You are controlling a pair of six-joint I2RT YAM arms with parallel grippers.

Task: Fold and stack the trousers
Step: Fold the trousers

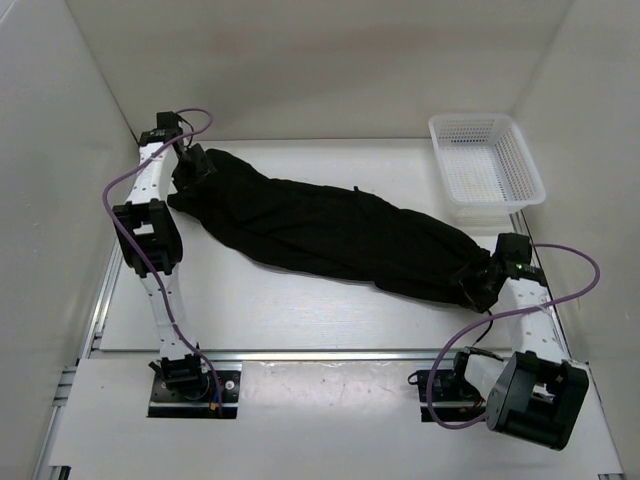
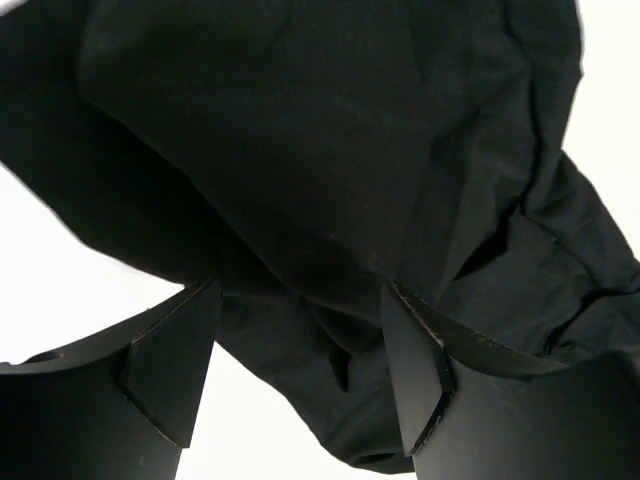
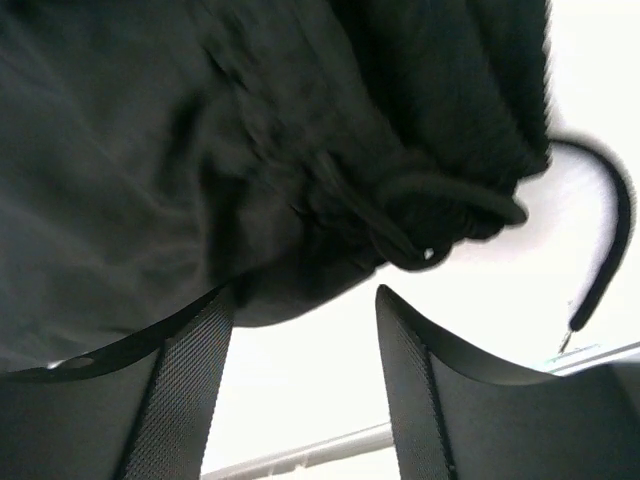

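Note:
The black trousers (image 1: 330,232) lie as one long wrinkled bundle running diagonally from the back left to the right front of the white table (image 1: 260,310). My left gripper (image 1: 190,168) is at their back-left end; in its wrist view the jaws stand open with loose black cloth (image 2: 300,250) lying in the gap, not pinched. My right gripper (image 1: 483,283) is at the front-right end. Its jaws are open too, with bare table between them and the trousers' bunched end and drawstring (image 3: 450,215) just beyond the fingertips.
A white mesh basket (image 1: 487,162) stands at the back right corner. White walls enclose the table on the left, back and right. A metal rail (image 1: 320,355) runs along the near edge by the arm bases.

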